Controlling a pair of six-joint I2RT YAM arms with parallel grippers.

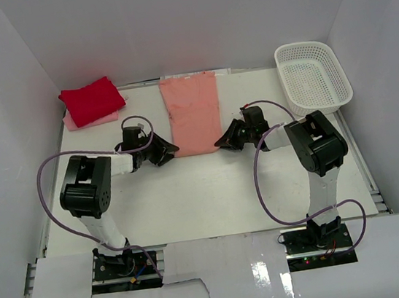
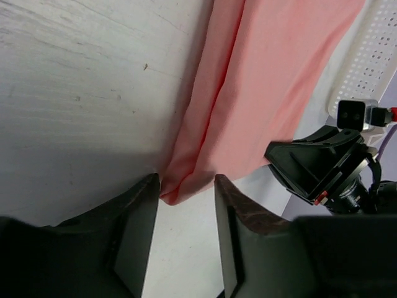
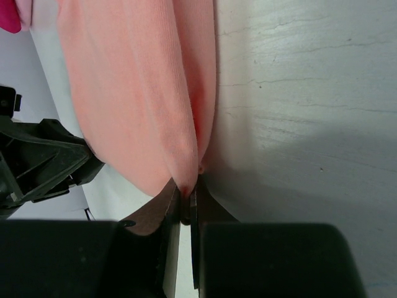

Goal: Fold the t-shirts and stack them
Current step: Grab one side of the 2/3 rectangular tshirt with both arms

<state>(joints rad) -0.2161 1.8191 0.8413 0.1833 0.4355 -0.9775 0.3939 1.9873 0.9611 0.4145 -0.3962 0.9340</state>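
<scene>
Salmon-pink t-shirt [image 1: 192, 113] lies in a strip on the table [image 1: 212, 191]; we judge the crosswise fold starting, right gripper [image 3: 188, 198] clamped on 1 near corner, left gripper [image 2: 186, 189] gaping astride the other, needing to close before we lift.

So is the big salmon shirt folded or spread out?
Folded lengthwise: the salmon shirt lies as a narrow strip, no sleeves showing, with doubled layers at its near corners.

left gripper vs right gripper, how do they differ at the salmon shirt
The left gripper stands open; the right gripper is shut. The salmon-pink shirt's near left corner lies unclamped at the left's jaws; the right pinches the near right corner. Both sit low at the shirt's near edge, facing each other.
</scene>
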